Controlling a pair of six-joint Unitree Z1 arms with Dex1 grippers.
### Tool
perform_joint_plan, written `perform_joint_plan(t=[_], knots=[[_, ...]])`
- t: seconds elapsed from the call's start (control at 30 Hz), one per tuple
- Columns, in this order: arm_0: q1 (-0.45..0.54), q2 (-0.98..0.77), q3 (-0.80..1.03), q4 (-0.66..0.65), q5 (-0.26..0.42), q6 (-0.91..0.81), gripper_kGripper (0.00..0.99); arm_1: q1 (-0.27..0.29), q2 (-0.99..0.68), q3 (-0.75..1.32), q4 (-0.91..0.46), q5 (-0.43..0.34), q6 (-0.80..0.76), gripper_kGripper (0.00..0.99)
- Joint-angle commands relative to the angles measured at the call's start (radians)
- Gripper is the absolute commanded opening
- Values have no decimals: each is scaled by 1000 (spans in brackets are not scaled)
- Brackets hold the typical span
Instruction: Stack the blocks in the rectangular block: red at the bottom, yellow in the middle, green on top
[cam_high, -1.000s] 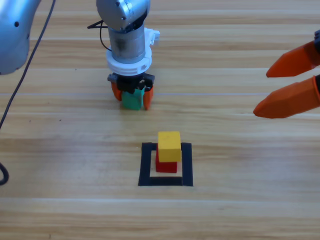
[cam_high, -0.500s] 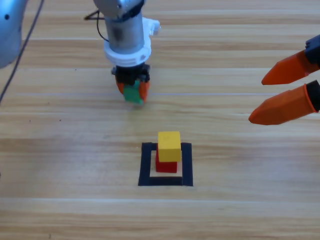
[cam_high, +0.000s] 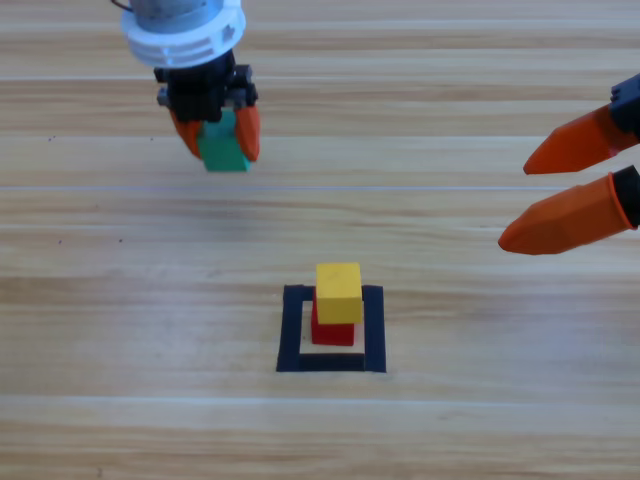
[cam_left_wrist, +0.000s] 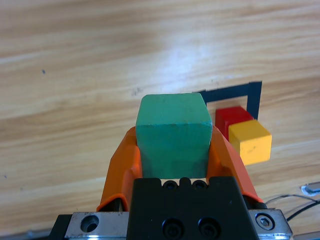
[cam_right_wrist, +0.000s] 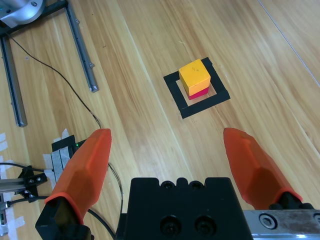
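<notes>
High view: left gripper (cam_high: 218, 135) at far left, raised, pinching the green cube (cam_high: 224, 147); yellow cube (cam_high: 338, 292) sits on red cube (cam_high: 332, 329) inside the black tape square (cam_high: 291, 332) at near centre; right gripper (cam_high: 570, 185) waits at right edge, jaws spread.
Left wrist view: green cube (cam_left_wrist: 173, 136) clamped between both jaws; tape square (cam_left_wrist: 254, 98) and two-cube stack beyond, to the right.
Right wrist view: jaws wide apart; yellow cube (cam_right_wrist: 195, 75) over red cube (cam_right_wrist: 200, 93) in the tape square (cam_right_wrist: 186, 107), far ahead.
</notes>
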Motion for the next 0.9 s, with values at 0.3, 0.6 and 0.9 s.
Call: perform_joint_plan(t=[0.3, 0.6, 0.9], knots=[[-231, 0, 87, 8, -12, -181, 0, 21, 23, 30, -13, -5, -9, 986], [-266, 8, 95, 9, -12, -233, 0, 21, 18, 33, -13, -5, -9, 986], [-272, 66, 67, 8, -12, -246, 0, 21, 12, 35, -13, -5, -9, 986]])
